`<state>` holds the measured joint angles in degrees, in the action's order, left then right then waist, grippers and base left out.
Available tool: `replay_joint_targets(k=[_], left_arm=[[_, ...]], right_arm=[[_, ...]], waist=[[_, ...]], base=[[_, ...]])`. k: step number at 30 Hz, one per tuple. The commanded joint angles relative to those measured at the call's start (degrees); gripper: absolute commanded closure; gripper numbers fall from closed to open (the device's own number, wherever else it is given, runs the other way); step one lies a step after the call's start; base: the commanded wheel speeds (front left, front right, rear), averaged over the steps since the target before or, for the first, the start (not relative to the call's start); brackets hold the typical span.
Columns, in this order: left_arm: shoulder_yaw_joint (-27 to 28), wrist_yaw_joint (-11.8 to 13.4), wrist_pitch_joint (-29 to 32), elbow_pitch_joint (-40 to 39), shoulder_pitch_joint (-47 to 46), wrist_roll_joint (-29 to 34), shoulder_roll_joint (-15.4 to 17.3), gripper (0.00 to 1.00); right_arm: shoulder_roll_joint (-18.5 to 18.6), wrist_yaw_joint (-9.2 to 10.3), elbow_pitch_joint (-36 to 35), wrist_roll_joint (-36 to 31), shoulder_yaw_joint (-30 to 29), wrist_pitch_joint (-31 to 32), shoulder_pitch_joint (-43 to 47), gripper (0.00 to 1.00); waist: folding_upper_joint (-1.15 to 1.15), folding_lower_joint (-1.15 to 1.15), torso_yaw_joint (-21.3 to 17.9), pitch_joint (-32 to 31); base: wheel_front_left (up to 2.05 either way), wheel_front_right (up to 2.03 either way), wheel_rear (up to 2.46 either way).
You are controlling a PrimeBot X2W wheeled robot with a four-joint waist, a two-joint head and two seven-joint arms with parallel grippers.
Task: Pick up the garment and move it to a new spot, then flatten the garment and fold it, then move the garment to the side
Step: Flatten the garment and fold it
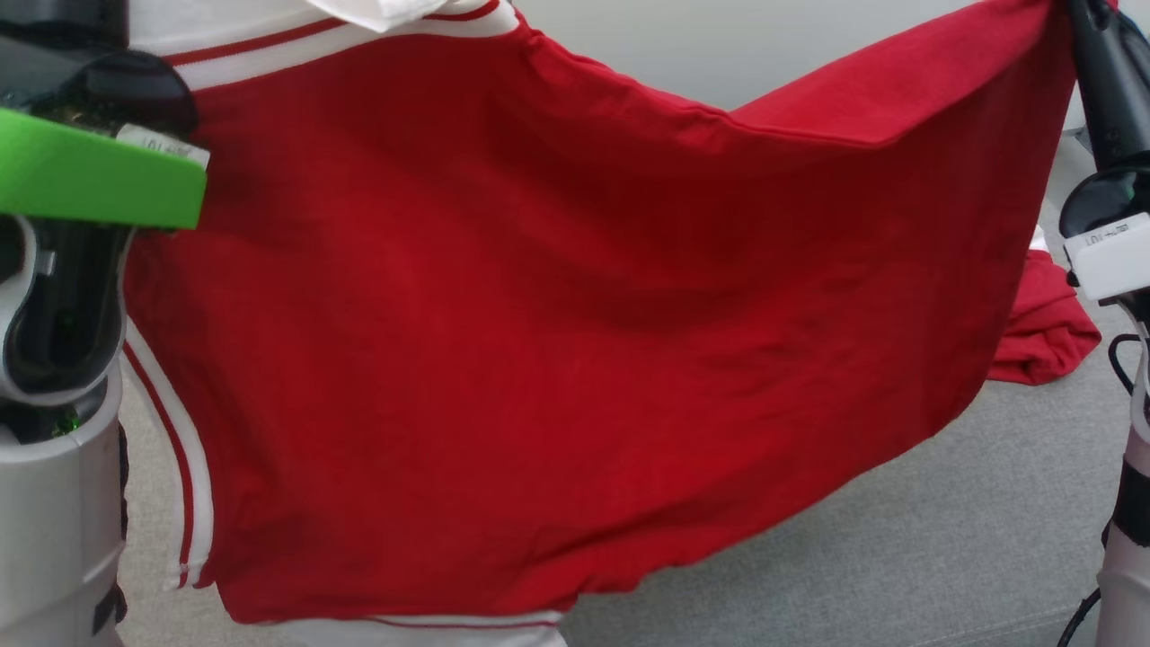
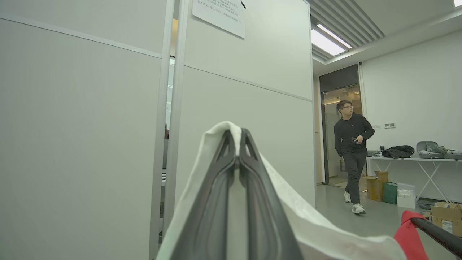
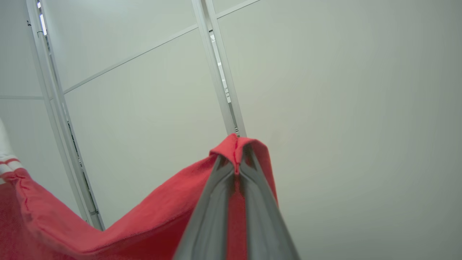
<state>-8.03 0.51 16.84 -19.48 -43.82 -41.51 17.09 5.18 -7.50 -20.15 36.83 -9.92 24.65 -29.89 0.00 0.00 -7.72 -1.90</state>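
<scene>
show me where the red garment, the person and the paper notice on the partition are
red garment [image 1: 539, 341]: head view, middle of the red panel
person [image 2: 351, 131]: left wrist view, dark-clad chest
paper notice [image 2: 220, 16]: left wrist view, middle of the sheet

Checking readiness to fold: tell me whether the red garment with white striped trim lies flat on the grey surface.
No, the red garment hangs spread in the air above the grey surface.
</scene>
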Motion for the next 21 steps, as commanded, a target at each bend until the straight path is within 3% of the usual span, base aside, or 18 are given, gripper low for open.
replay_joint_targets(k=[1,9,13,21], left_arm=[[-0.79,-0.43,0.70,1.17,-1.43,1.32,0.84,1.00],[-6.01,-2.89,2.12,11.54,-6.73,6.01,2.41,1.00],[-7.55,-4.03,0.39,18.35,-12.17,9.27,2.80,1.00],[-9.55,-3.98,-6.97,36.45,-31.92,17.29,1.03,1.00]], right_arm=[[-0.25,0.03,-1.30,-0.83,-0.45,1.09,-0.19,1.00],[-1.71,0.03,1.84,-3.93,0.43,4.60,-2.92,1.00],[-1.82,0.03,9.84,-7.36,1.12,1.89,-10.39,1.00],[-1.42,0.03,33.54,-18.77,1.94,-11.06,-35.34,1.00]], waist=[[0.00,0.00,-0.35,0.77],[0.00,0.00,-0.65,7.86],[0.00,0.00,-0.67,12.90],[0.00,0.00,-0.09,21.67]], base=[[0.00,0.00,0.00],[0.00,0.00,0.00],[0.00,0.00,0.00],[0.00,0.00,0.00]])
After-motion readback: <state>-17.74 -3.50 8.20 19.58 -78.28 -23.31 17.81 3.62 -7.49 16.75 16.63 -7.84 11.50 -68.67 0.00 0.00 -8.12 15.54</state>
